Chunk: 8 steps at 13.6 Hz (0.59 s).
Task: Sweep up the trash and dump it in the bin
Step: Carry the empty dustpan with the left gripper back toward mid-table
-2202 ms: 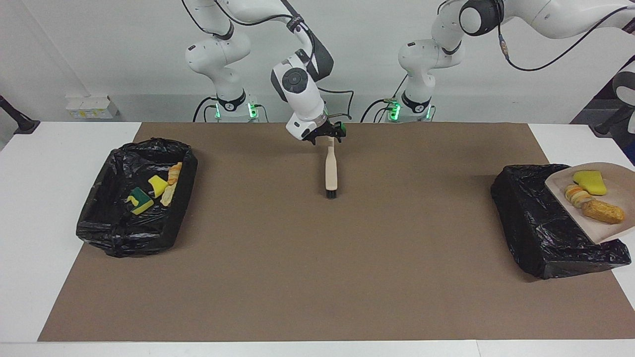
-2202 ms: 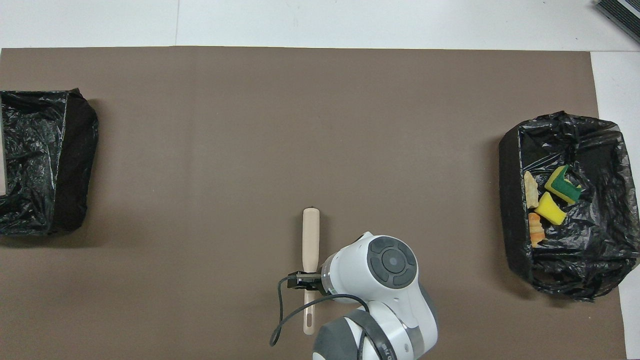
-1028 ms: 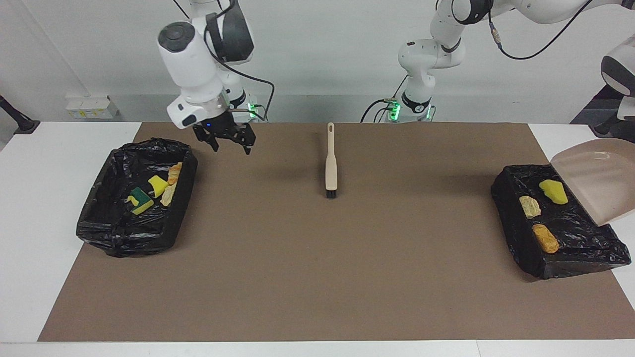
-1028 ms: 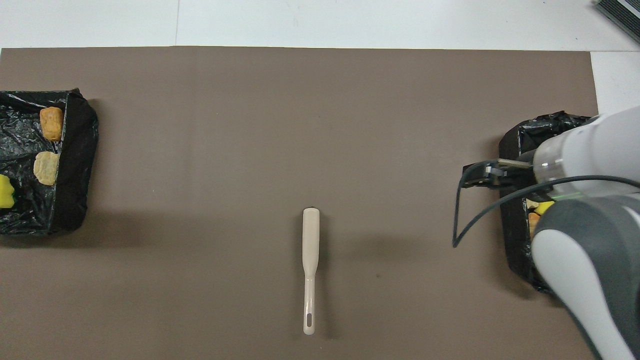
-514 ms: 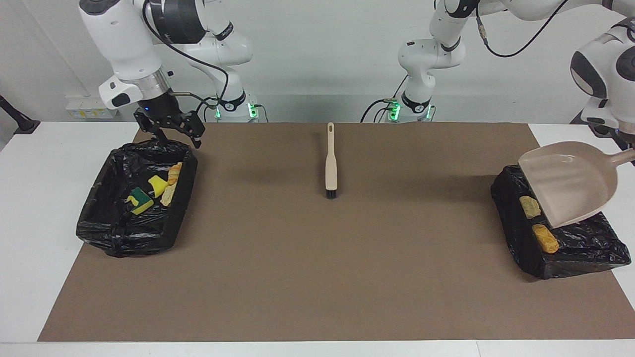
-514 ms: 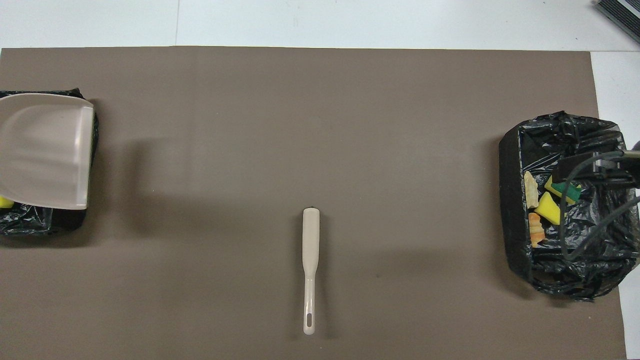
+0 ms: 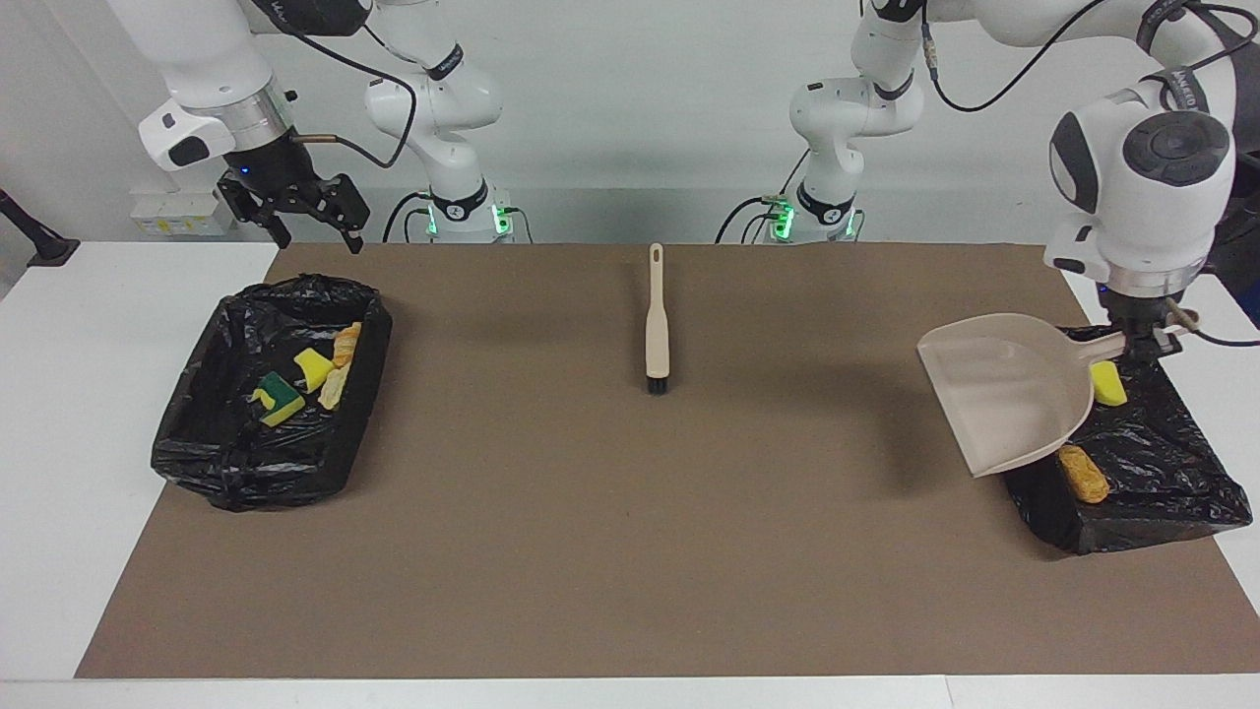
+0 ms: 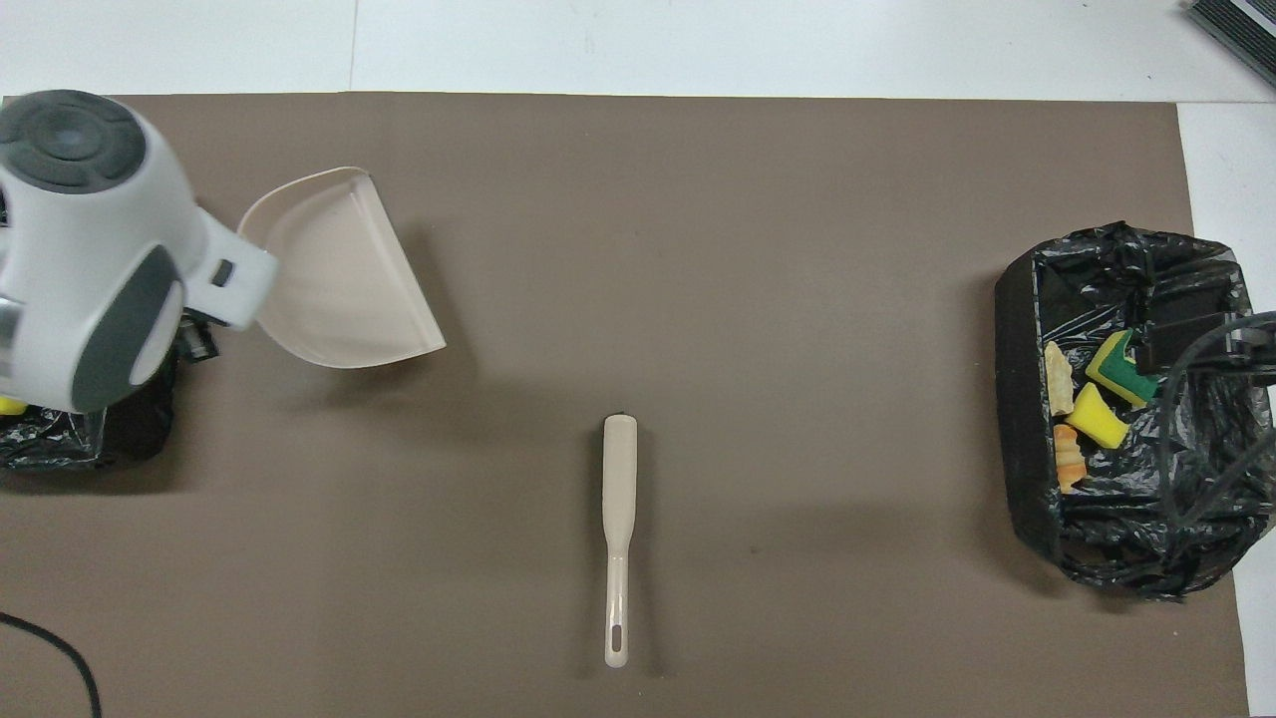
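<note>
Now brush (image 7: 657, 320) lies mid-mat near the robots. Right gripper (image 7: 300, 212), fingers spread, hangs empty by the bin (image 7: 197, 443) with four scraps (image 7: 305, 379). Left gripper (image 7: 1142, 340) pinches dustpan (image 7: 1004, 394) handle over the other bin (image 7: 1162, 492), trash (image 7: 1083, 475) inside.

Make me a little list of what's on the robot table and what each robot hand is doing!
dustpan: empty, held up by its handle, partly over the bin at the left arm's end
left gripper: shut on the dustpan handle, over that bin
right gripper: open, holding nothing, above the other bin
trash: yellow and brown scraps inside both bins
brush: lying flat mid-mat, untouched
mat: brown, no scraps on it
</note>
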Tool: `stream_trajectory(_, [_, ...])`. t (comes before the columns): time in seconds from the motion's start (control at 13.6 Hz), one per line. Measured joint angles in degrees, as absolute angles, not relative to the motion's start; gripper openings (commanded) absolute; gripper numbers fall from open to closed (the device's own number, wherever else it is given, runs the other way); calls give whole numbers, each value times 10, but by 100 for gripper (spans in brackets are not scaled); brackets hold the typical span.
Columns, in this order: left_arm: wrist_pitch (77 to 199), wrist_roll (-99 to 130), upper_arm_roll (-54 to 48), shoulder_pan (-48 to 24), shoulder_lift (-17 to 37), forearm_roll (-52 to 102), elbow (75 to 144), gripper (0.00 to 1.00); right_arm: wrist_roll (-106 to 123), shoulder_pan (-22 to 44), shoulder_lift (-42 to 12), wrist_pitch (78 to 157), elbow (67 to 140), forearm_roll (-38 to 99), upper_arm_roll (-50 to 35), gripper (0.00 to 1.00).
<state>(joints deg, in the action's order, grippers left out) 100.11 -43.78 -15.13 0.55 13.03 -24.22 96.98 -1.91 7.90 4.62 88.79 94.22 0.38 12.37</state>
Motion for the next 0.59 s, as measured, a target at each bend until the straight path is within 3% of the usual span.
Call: stream_trajectory(0.59, [1064, 3, -289, -8, 203, -162, 952, 0, -17, 81, 46, 884, 937, 3, 123, 100])
